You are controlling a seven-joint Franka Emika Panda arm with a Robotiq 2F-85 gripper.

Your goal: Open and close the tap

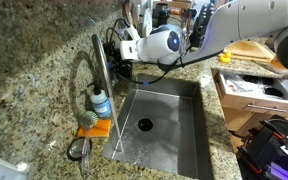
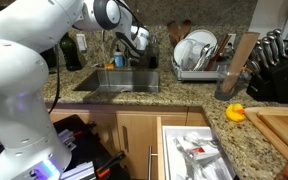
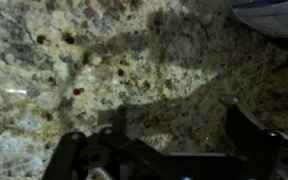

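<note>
The tap (image 1: 100,80) is a tall silver column with an arched spout, standing at the edge of the steel sink (image 1: 174,145). My gripper (image 1: 117,55) is beside the upper part of the column, close to the granite wall. In the wrist view the gripper (image 3: 164,135) is open, its dark fingers spread wide with only speckled granite between them. The tap does not show in the wrist view. In an exterior view the gripper (image 2: 139,40) hangs over the back of the sink (image 2: 114,82).
A small soap bottle (image 1: 101,101), an orange sponge (image 1: 94,128) and a scrubber (image 1: 79,150) sit by the tap's base. A dish rack (image 2: 182,75), knife block (image 2: 274,65), yellow duck (image 2: 234,112) and open drawer (image 2: 199,150) are nearby.
</note>
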